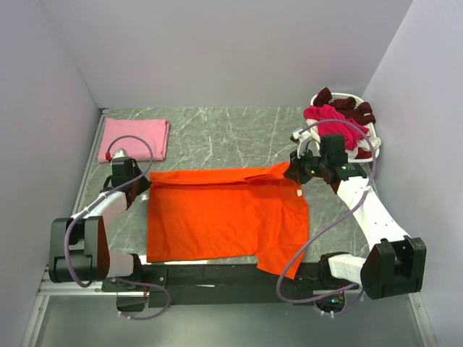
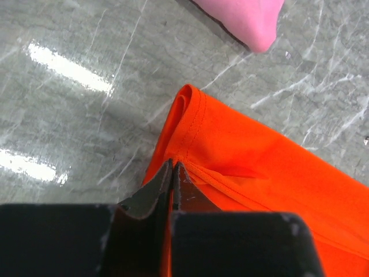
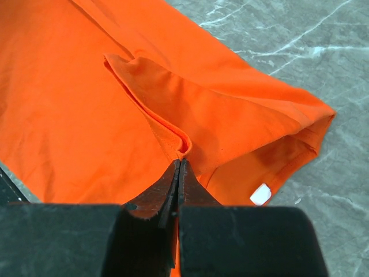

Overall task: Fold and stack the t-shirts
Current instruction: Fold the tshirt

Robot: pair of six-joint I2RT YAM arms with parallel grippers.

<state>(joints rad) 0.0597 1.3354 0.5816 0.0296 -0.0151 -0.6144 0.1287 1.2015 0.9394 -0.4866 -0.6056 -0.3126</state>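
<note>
Step in hand, by my read: first fold of orange shirt (image 1: pixel 228 217), spread flat mid-bench (image 1: pixel 217 130). L jaws shut on its far-left corner, R jaws shut on a pinched-up ridge at far-right edge. Next needs both jaws opened to let go of cloth. Wrist cams confirm grips. Top view alone shows whole folded pink shirt (image 1: pixel 134 139) far-left, plus basket (image 1: pixel 376 130) w/ magenta shirt (image 1: pixel 329 119) & maroon shirt (image 1: pixel 354 108) far-right.
</note>
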